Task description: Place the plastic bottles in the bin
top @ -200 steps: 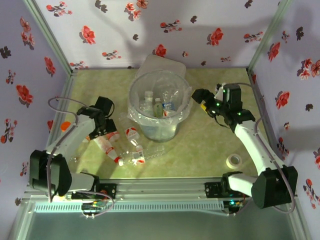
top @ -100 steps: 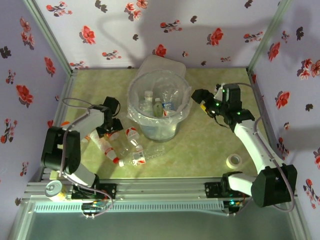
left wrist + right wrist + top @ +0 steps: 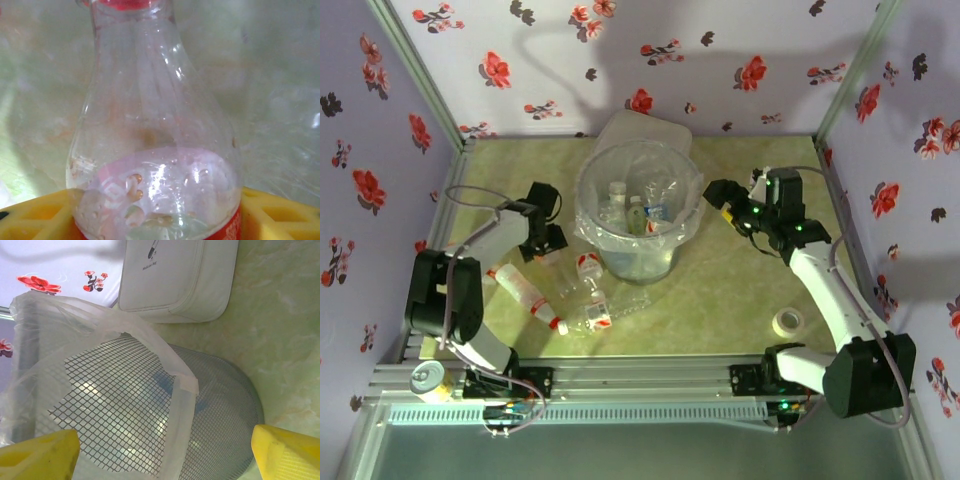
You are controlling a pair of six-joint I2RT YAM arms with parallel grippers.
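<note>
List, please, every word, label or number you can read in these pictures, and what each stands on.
No text here is clear enough to quote.
White case: a small dark logo and one line of print, too blurred to read.
Bottle in the left wrist view: white marks on its red label, cut off and blurred.
Loose bottles in the top view: red-and-white labels, too small to read.

Your green marbled table point(image 3: 720, 290) carries the lined bin point(image 3: 640, 262), scattered bottles point(image 3: 525, 290), a tape roll point(image 3: 786, 322) and a white case point(image 3: 650, 128).
</note>
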